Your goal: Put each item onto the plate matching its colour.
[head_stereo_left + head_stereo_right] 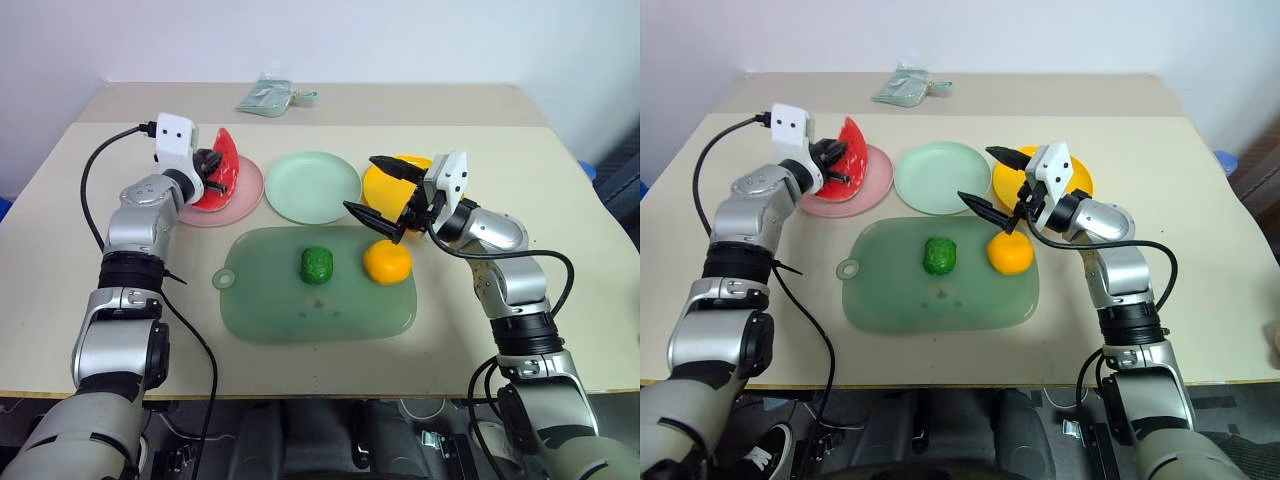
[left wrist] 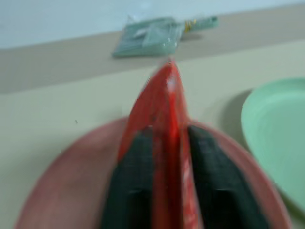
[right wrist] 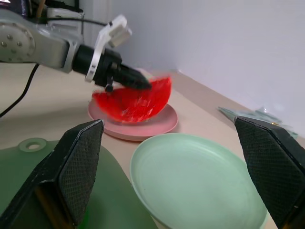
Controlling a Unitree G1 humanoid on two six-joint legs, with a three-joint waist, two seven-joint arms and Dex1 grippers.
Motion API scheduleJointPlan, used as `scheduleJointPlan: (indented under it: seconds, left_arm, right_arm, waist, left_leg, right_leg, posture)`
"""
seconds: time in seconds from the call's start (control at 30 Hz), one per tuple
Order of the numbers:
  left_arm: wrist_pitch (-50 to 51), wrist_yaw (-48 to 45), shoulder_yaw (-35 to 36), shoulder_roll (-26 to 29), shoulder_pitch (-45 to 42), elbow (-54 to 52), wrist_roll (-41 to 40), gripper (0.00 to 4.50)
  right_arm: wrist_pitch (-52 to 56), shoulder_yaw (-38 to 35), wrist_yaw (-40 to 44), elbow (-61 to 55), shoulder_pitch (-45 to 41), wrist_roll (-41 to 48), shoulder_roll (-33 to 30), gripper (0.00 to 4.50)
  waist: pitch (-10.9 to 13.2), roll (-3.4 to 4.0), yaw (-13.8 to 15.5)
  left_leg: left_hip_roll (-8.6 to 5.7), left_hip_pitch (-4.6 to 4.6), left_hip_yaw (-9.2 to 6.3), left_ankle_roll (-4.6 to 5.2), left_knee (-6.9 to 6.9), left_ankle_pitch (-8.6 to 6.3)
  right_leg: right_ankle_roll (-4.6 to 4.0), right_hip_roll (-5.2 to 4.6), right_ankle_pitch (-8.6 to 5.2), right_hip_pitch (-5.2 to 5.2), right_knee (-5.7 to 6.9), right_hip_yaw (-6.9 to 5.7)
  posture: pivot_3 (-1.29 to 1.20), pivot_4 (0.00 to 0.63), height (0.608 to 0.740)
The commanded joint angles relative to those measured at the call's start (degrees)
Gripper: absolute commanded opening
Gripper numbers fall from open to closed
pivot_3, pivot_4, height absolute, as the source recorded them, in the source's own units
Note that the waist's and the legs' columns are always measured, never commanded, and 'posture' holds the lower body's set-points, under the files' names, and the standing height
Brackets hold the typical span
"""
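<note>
My left gripper (image 1: 213,172) is shut on the red watermelon wedge (image 1: 225,160) and holds it upright, low over the pink plate (image 1: 247,195) at the back left. Its black fingers (image 2: 138,186) flank the wedge (image 2: 167,124). The pale green plate (image 1: 312,187) lies in the middle with nothing on it. To its right is the yellow plate (image 1: 1077,180). My right gripper (image 1: 360,184) is open, hanging by that plate's near-left edge and just above the orange ball (image 1: 387,262). The dark green lump (image 1: 317,265) and the ball rest on the board.
The translucent green board (image 1: 300,310) lies in front of the plates, its handle hole (image 1: 224,278) to the left. A greenish plastic packet (image 1: 268,97) lies at the table's far edge. A wall stands behind.
</note>
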Motion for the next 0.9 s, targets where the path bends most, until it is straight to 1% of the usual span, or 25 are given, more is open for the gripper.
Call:
scheduleJointPlan:
  seconds: [0.03, 0.1, 0.13, 0.2, 0.27, 0.3, 0.4, 0.43, 0.5, 0.53, 0.6, 0.67, 0.7, 0.73, 0.8, 0.9]
  left_arm:
    - [-2.6, -0.8, 0.7, 0.6, -1.9, -1.9, 1.0, 3.21]
    - [-1.4, -2.1, 1.7, 1.2, -1.0, -5.3, -0.2, 4.20]
    - [-0.8, -2.7, 2.0, 1.3, -0.6, -6.7, -0.7, 4.39]
    - [0.5, -5.0, 2.4, 1.5, 0.3, -9.9, -1.9, 4.39]
    - [5.1, -11.5, 3.2, 2.7, 3.2, -19.6, -7.2, 4.39]
    - [7.6, -16.4, 3.5, 4.5, 4.9, -24.8, -10.4, 4.39]
    - [14.7, -26.3, 4.4, 8.7, 9.6, -35.6, -18.9, 4.39]
    - [16.8, -27.3, 4.4, 9.3, 10.8, -37.9, -20.5, 4.39]
    - [17.5, -32.1, 3.6, 10.1, 13.7, -42.7, -23.5, 4.39]
    - [19.1, -33.5, 3.2, 10.2, 15.0, -44.6, -25.4, 4.39]
    - [19.2, -38.1, 1.4, 10.8, 17.8, -48.2, -27.1, 4.39]
    - [19.4, -41.0, -1.3, 11.2, 20.3, -49.6, -26.8, 4.39]
    - [15.3, -41.5, -3.6, 10.8, 20.8, -48.6, -23.0, 4.39]
    - [10.6, -41.7, -5.5, 9.8, 21.0, -47.2, -19.6, 4.39]
    - [7.7, -43.3, -8.5, 8.0, 21.4, -46.3, -17.8, 4.39]
    - [1.7, -44.3, -13.2, 5.0, 20.8, -43.0, -12.8, 4.39]
  right_arm:
    - [-0.3, -0.9, -0.3, -2.7, -0.1, 0.4, -0.5, 4.50]
    - [-0.3, -0.8, -0.3, -2.8, 0.0, 0.4, -0.5, 4.50]
    - [-0.4, -0.7, -0.3, -2.8, 0.0, 0.4, -0.5, 4.50]
    - [-0.4, -0.8, -0.2, -2.7, 0.1, 0.4, -0.5, 4.50]
    - [0.4, -0.8, 0.5, -2.8, 0.0, 1.1, -0.7, 4.50]
    - [0.6, -0.6, 1.1, -2.7, -0.1, 1.4, -0.8, 4.50]
    - [2.4, 0.5, 4.8, -5.1, 0.9, 3.1, -1.7, 4.50]
    - [2.8, 0.2, 4.5, -5.0, 0.6, 3.4, -1.4, 4.50]
    - [3.0, 0.0, 5.0, -4.2, 0.2, 3.4, -1.6, 4.50]
    - [3.3, 0.0, 6.3, -4.2, 0.5, 3.7, -2.3, 4.50]
    - [5.3, -0.2, 9.7, -4.8, 1.3, 5.2, -4.6, 4.50]
    - [6.7, -0.7, 13.9, -5.6, 2.5, 6.6, -7.8, 4.50]
    - [6.6, -1.0, 14.9, -5.4, 2.8, 6.5, -9.1, 4.50]
    - [6.7, -1.3, 15.5, -4.9, 2.9, 6.5, -10.2, 4.50]
    - [6.7, -1.7, 16.1, -4.8, 3.5, 6.5, -11.7, 4.50]
    - [6.8, -2.2, 15.0, -5.6, 4.3, 6.3, -12.0, 4.50]
  waist:
    - [0.0, 0.00, 0.0]
    - [0.0, 0.00, 0.1]
    - [0.0, 0.00, 0.1]
    - [0.0, 0.00, 0.1]
    - [0.0, 0.00, -0.1]
    - [0.0, 0.00, -0.1]
    - [0.0, 0.02, -0.6]
    - [0.0, 0.02, -0.9]
    - [0.0, 0.02, -1.0]
    - [0.0, 0.02, -1.1]
    - [0.0, 0.02, -1.0]
    - [0.0, 0.02, -0.8]
    - [0.0, 0.02, -0.6]
    - [0.0, 0.02, -0.6]
    - [0.0, 0.02, -0.3]
    - [0.0, 0.03, 0.0]
  left_leg:
    - [0.00, 0.00, 0.00, 0.00, 0.00, 0.00]
    - [0.00, 0.00, 0.01, 0.00, 0.00, 0.00]
    - [0.00, -0.01, 0.00, 0.00, 0.00, 0.00]
    - [0.00, -0.02, 0.00, 0.00, 0.01, 0.00]
    - [0.00, -0.01, 0.00, 0.00, 0.01, 0.00]
    - [0.01, -0.02, 0.00, -0.01, 0.00, 0.00]
    - [0.04, -0.02, 0.01, -0.01, -0.04, 0.01]
    - [0.05, -0.01, 0.00, -0.01, -0.04, 0.01]
    - [0.05, 0.01, -0.01, -0.01, -0.03, 0.01]
    - [0.04, 0.03, 0.00, -0.01, -0.01, 0.01]
    - [0.04, 0.03, -0.02, -0.01, 0.00, 0.01]
    - [0.04, 0.02, -0.02, -0.01, 0.00, 0.00]
    - [0.03, 0.02, -0.02, 0.00, -0.01, 0.00]
    - [0.03, 0.02, -0.01, 0.01, -0.01, -0.01]
    - [0.04, 0.04, -0.01, 0.01, 0.01, -0.01]
    - [0.04, 0.04, 0.00, 0.01, 0.02, -0.01]
  right_leg:
    - [0.00, 0.00, 0.00, 0.00, 0.00, 0.00]
    - [0.00, 0.00, 0.00, 0.00, 0.01, 0.00]
    - [0.01, 0.00, 0.00, 0.00, 0.00, 0.00]
    - [0.01, -0.01, 0.01, 0.00, 0.01, 0.00]
    - [0.01, -0.01, 0.01, 0.00, 0.01, 0.00]
    - [0.01, -0.01, 0.01, 0.00, 0.01, 0.01]
    - [0.01, 0.00, 0.00, -0.04, 0.02, 0.02]
    - [0.01, 0.01, 0.00, -0.04, 0.03, 0.02]
    - [0.00, 0.00, 0.00, -0.03, 0.07, 0.02]
    - [0.00, 0.00, 0.00, 0.00, 0.07, 0.03]
    - [0.00, -0.02, 0.00, 0.03, 0.06, 0.02]
    - [0.00, -0.02, 0.00, 0.03, 0.04, 0.02]
    - [0.00, -0.03, 0.00, 0.03, 0.02, 0.03]
    - [0.00, -0.02, 0.00, 0.04, 0.00, 0.03]
    - [-0.01, 0.01, 0.00, 0.03, 0.02, 0.02]
    - [-0.02, 0.02, -0.01, 0.03, 0.01, 0.03]
  posture:
    - [0.00, 0.150, 0.740]
    - [0.00, 0.150, 0.740]
    - [0.00, 0.150, 0.740]
    - [0.00, 0.150, 0.740]
    - [0.00, 0.150, 0.740]
    - [0.00, 0.150, 0.740]
    - [0.00, 0.150, 0.740]
    - [0.00, 0.150, 0.740]
    - [0.00, 0.150, 0.740]
    - [0.00, 0.150, 0.740]
    - [0.00, 0.150, 0.740]
    - [0.00, 0.150, 0.740]
    - [0.00, 0.150, 0.740]
    - [0.00, 0.150, 0.740]
    - [0.00, 0.150, 0.740]
    - [0.00, 0.150, 0.740]
